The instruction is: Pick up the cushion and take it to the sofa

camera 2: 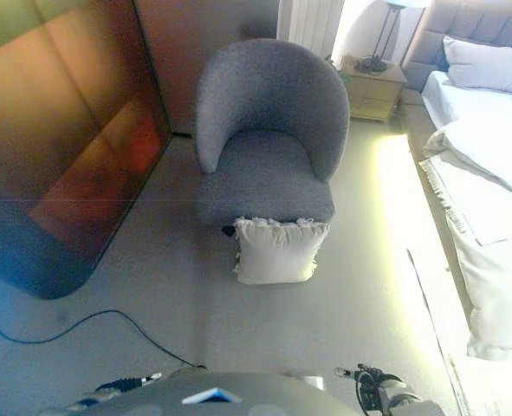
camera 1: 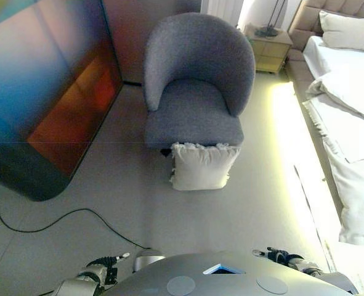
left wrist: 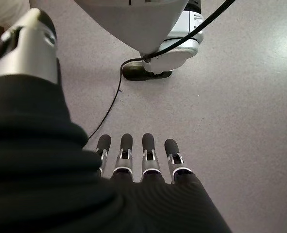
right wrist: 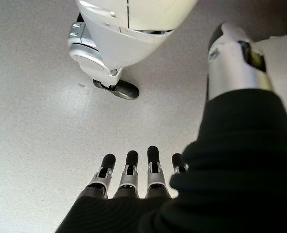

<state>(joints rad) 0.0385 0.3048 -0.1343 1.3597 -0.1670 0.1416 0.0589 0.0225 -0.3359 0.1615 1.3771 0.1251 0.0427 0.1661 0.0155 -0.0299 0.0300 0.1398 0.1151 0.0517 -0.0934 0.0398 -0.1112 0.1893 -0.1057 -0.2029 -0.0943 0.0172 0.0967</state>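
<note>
A cream cushion (camera 1: 203, 166) with a frilled edge stands upright on the grey floor, leaning against the front of a grey upholstered armchair (camera 1: 194, 86). It also shows in the right eye view (camera 2: 277, 250). My left hand (camera 1: 101, 266) hangs low at the bottom left, far from the cushion. My right hand (camera 1: 283, 255) hangs low at the bottom right. In the wrist views the left hand's fingers (left wrist: 133, 153) and the right hand's fingers (right wrist: 133, 167) are straight and hold nothing, with the floor and my own base past them.
A large dark cabinet (camera 1: 40, 86) stands at the left. A bed (camera 1: 348, 105) with white bedding runs along the right, a bedside table (camera 1: 269, 46) with a lamp behind it. A black cable (camera 1: 58, 219) lies on the floor at the left.
</note>
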